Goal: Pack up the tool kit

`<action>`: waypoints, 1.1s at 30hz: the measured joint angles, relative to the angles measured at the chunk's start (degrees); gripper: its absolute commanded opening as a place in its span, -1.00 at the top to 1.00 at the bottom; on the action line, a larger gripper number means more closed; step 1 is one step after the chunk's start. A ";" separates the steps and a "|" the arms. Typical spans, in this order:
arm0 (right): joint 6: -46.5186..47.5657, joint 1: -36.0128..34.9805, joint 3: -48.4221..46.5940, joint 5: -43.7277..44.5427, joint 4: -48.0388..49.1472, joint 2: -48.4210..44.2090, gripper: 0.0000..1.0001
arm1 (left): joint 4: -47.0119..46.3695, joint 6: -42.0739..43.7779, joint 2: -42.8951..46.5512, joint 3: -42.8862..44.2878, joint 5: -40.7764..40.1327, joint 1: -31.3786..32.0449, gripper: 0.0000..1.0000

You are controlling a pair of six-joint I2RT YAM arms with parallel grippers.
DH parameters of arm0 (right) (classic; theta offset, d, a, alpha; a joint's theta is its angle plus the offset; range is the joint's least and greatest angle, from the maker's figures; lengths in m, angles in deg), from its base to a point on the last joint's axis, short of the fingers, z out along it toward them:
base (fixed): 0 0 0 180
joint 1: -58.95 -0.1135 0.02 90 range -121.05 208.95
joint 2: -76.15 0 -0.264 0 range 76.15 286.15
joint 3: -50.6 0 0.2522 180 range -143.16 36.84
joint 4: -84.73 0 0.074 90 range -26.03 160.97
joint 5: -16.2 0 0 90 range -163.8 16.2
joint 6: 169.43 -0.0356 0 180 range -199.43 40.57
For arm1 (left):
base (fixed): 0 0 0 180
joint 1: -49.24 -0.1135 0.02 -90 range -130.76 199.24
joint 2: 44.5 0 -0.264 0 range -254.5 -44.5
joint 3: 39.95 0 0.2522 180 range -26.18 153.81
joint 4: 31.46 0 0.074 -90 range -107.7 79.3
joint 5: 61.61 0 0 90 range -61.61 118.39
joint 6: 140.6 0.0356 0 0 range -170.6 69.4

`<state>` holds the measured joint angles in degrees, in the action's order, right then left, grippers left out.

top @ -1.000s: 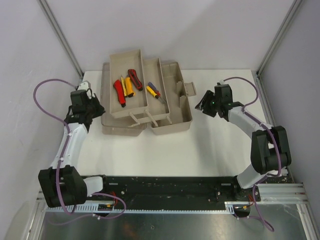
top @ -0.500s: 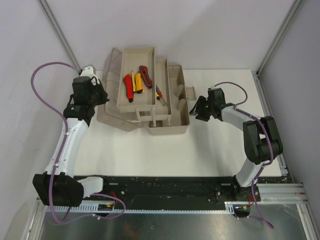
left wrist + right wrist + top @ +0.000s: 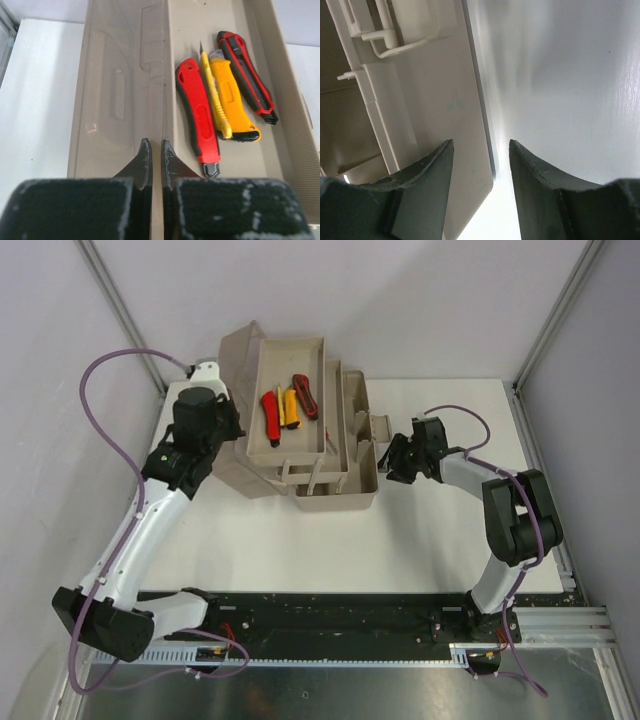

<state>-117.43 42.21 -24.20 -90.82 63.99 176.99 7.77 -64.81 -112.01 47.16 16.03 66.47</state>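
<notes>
The beige tool kit stands half folded, its cantilever trays raised over the base. The top tray holds a red cutter, a yellow cutter and a red-and-black cutter. My left gripper is shut on the thin edge where the smoky lid meets that tray. My right gripper is open at the box's right end. One of its jaws lies over the beige wall and the other over the table.
The front latch sticks out on the box's right side, just above my right gripper. White table lies in front of the box. Grey walls close in at the back and on both sides.
My left arm has lifted and swung the lid with its trays rightward over the base. The right gripper has edged in toward the box's right end.
</notes>
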 measured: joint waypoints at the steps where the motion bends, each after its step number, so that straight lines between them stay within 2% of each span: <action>1: 0.00 0.00 0.00 0.00 0.00 0.02 -0.06 | 0.02 0.22 0.00 0.28 -1.18 1.20 1.00; 9: -0.92 -0.13 0.00 0.02 0.04 0.98 -0.07 | 0.42 2.84 -1.53 2.84 -14.60 13.35 1.00; 13: -1.16 -0.11 0.02 0.00 0.07 1.18 -0.06 | -0.24 5.51 -5.81 5.84 -23.82 22.56 1.00; 17: -1.46 -0.07 0.02 -0.04 0.31 1.68 -0.05 | -0.87 8.26 -10.58 8.79 -32.79 28.63 0.95; 19: -1.49 -0.02 0.02 -0.11 0.46 1.97 -0.06 | -0.96 9.29 -12.39 9.84 -35.95 30.58 0.84; 24: -1.49 0.20 0.02 -0.46 0.52 2.05 -0.07 | -1.44 10.29 -15.37 11.34 -41.38 34.27 0.27; 33: -1.66 0.96 0.04 -1.84 1.49 2.14 -0.07 | -2.69 7.56 -19.15 13.05 -40.13 40.48 -0.18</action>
<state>-119.09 43.18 -24.16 -92.65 65.47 179.13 5.08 -57.25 -131.15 60.20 -24.10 106.95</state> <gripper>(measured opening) 0.534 0.525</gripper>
